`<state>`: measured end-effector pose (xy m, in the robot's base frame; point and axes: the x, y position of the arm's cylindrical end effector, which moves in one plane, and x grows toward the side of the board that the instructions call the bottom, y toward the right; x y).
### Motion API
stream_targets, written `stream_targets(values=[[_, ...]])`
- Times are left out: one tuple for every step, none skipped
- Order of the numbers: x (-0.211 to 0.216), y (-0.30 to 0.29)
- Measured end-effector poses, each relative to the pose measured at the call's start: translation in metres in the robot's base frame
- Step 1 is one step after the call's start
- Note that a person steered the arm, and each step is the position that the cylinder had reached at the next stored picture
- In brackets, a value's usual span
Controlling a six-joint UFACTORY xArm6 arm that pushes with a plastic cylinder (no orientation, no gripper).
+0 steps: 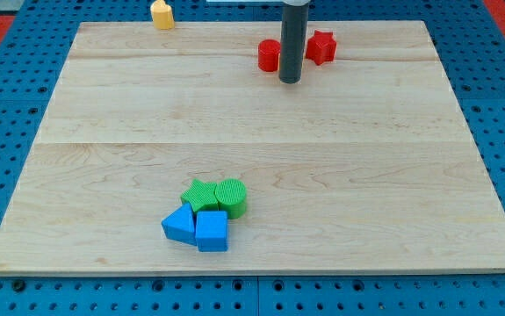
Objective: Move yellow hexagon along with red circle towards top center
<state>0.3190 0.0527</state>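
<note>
A yellow heart sits at the board's top edge, well toward the view's left, partly on the rim of the wooden board (322, 175) and apart from everything else. Red circle (269, 55) lies near the top centre, well to the right of the yellow piece. The dark rod comes down just beside that red circle on its right, and my tip (290, 82) rests on the wood a little below and right of it, so close that I cannot tell whether they touch. There is no pincer on this arm, only the plain rod, so nothing is held. Just right of the rod stands a second red block (321, 46), star-like in shape. Far down toward the view's bottom, left of centre, four blocks huddle together: a green star (198, 195) touching a green circle (231, 197), and below them a blue triangle-like block (180, 224) against a blue cube (212, 231).
</note>
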Motion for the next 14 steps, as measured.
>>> stream_targets(values=[[0.000, 0.029], [-0.008, 0.044], [-0.011, 0.044], [-0.012, 0.044], [-0.020, 0.042], [-0.028, 0.029], [-0.028, -0.015], [-0.028, -0.023], [-0.031, -0.014], [-0.041, -0.013], [-0.045, -0.030], [-0.038, -0.040], [0.010, -0.041], [0.020, -0.054]])
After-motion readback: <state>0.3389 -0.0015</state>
